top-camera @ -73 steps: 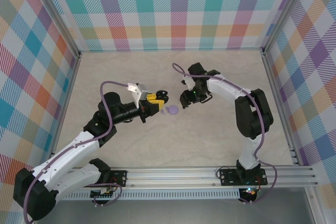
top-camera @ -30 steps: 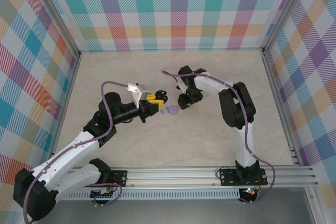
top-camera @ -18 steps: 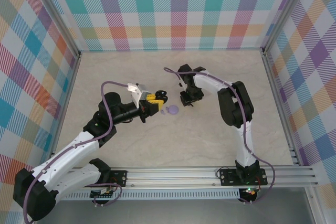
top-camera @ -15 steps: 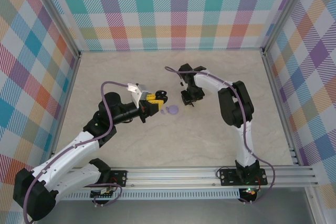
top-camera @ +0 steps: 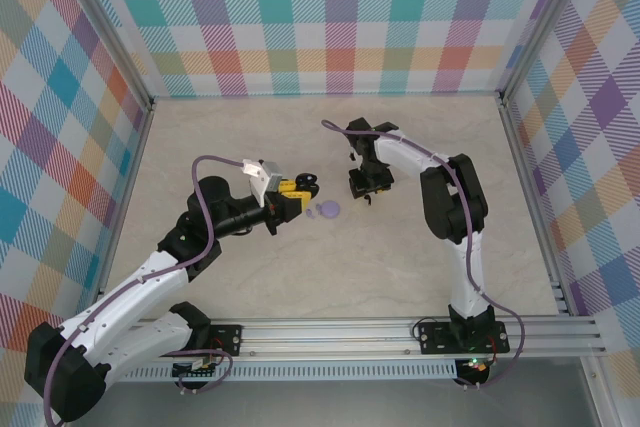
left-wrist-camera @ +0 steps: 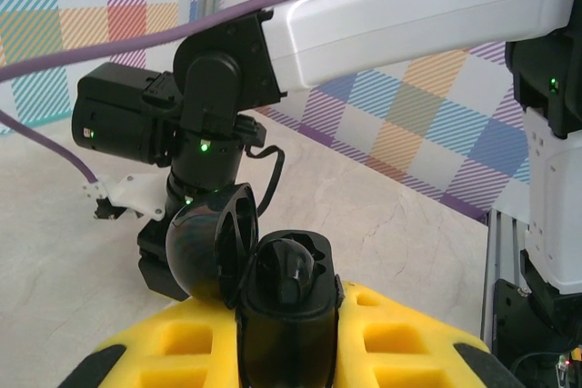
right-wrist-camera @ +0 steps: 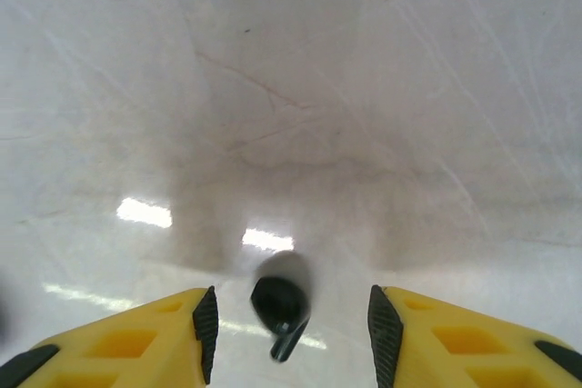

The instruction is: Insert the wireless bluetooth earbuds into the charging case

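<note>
On the pale marbled table (top-camera: 250,147), the left gripper (top-camera: 299,188) is clamped tight on the black hinged charging case, whose round lid (left-wrist-camera: 212,244) stands open beside its base. A lavender round disc (top-camera: 325,210) lies flat on the table just beside those yellow fingers, between the 2 arms and apart from both. Across from it, the right gripper (right-wrist-camera: 289,320) points down at the tabletop with its jaws parted to a middling gap; 1 small black earbud (right-wrist-camera: 279,303) lies on the table between the 2 black pads (right-wrist-camera: 205,320), clear of both.
</note>
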Controlling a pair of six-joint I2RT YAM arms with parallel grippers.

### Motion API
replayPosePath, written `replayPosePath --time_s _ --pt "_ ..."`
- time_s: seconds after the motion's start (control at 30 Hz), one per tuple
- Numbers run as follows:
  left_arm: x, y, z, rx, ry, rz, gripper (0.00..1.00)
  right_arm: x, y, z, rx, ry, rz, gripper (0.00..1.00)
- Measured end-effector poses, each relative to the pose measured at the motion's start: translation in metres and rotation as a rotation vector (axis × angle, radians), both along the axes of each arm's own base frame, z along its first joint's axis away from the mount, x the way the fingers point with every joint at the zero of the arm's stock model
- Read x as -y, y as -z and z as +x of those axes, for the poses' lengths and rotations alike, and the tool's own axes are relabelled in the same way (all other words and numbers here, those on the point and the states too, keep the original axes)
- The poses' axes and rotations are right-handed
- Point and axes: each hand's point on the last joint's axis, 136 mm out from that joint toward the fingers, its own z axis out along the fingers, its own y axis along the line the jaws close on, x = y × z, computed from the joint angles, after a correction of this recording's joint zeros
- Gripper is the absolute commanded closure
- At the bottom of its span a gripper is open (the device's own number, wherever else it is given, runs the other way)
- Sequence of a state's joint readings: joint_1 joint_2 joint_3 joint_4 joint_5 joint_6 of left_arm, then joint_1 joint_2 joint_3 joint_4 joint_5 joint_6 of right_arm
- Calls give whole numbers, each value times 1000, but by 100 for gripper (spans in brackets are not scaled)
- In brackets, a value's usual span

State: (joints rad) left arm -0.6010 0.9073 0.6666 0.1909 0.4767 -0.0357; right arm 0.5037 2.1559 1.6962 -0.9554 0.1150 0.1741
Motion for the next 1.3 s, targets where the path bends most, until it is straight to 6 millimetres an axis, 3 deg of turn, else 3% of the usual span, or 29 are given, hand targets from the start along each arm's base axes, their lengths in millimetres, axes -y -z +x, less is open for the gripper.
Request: replayPosePath --time_s 0.57,1.3 --pt "0 1 0 -2 0 1 94 -2 -5 -4 -30 222 25 65" --pt "0 0 0 -2 1 1 94 -1 13 -5 -73 263 -10 64"
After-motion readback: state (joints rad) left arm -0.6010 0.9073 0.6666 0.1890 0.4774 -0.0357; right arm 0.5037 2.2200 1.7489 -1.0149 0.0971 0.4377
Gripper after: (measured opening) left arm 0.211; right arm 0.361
